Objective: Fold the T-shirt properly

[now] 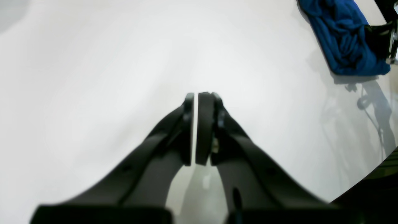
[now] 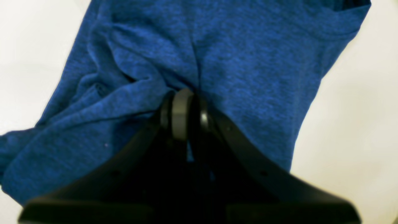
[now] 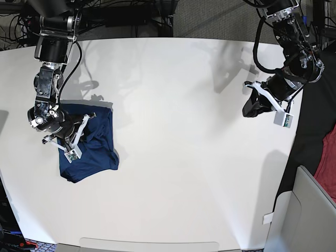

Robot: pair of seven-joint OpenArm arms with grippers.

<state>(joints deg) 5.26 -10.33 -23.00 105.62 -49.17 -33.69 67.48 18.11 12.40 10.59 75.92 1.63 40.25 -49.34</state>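
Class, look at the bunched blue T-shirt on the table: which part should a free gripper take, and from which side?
Probably the T-shirt's loose edge nearest the table's middle, approached from that open side. The right gripper already pinches a fold at its far side, while the left gripper is shut and empty.

The T-shirt (image 2: pixel 242 62) is a deep blue, heathered with fine lighter and darker flecks, and carries no print; its creases beside the right fingers (image 2: pixel 180 115) read as near-black lines. In the base view the same fabric looks darker, a navy. Those right fingers are black with a grey pad face. The left fingers (image 1: pixel 205 124) are matt black throughout, with a pale sliver of worktop (image 1: pixel 93 77) showing between them. The worktop is plain white, shading to soft grey where shadows fall beyond the left fingers. Past them, at the edge of the base view, lies a red cloth (image 3: pixel 328 163).
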